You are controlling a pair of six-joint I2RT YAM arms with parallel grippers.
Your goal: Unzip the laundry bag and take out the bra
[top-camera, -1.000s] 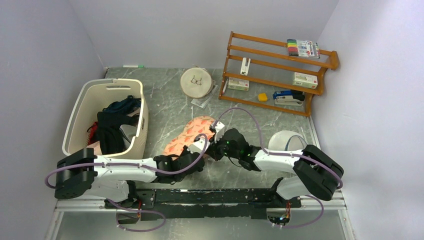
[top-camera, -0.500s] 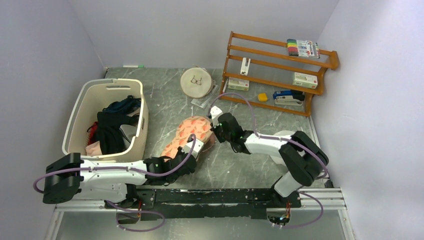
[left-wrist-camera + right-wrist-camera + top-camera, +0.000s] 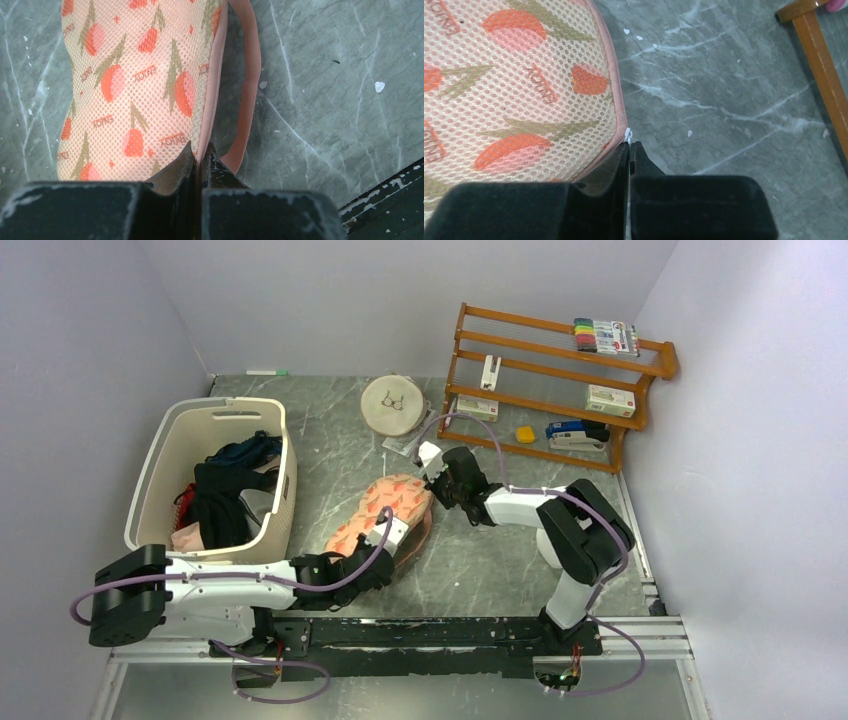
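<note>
At the far left a cream slatted basket [image 3: 165,455] holds dark clothes [image 3: 225,495]. My left arm lies low along the near edge beside it. My left gripper [image 3: 199,152] is clenched on the near rim of the laundry bag [image 3: 385,512], with the fingertips pressed together right on the zip line. Beside them, a pink strip of the edge bows away from the mesh.

The bag lies flat in the middle of the table [image 3: 480,565], mesh face up and printed with red tulips. Its long axis runs on a diagonal: the near end points toward my left base and the far end toward the wooden rack [image 3: 560,370].

At that far end my right gripper [image 3: 629,145] is pinched tight on the bag's rim. A small white tab shows at its tips, and I cannot tell whether that is the zip pull.

The table is grey-green marbled stone with pale veins and white flecks. A round cream disc [image 3: 392,405] lies near the back, and the rack at the far right carries markers, small boxes and a stapler. Pale lilac walls [image 3: 400,290] close in the left, back and right.
</note>
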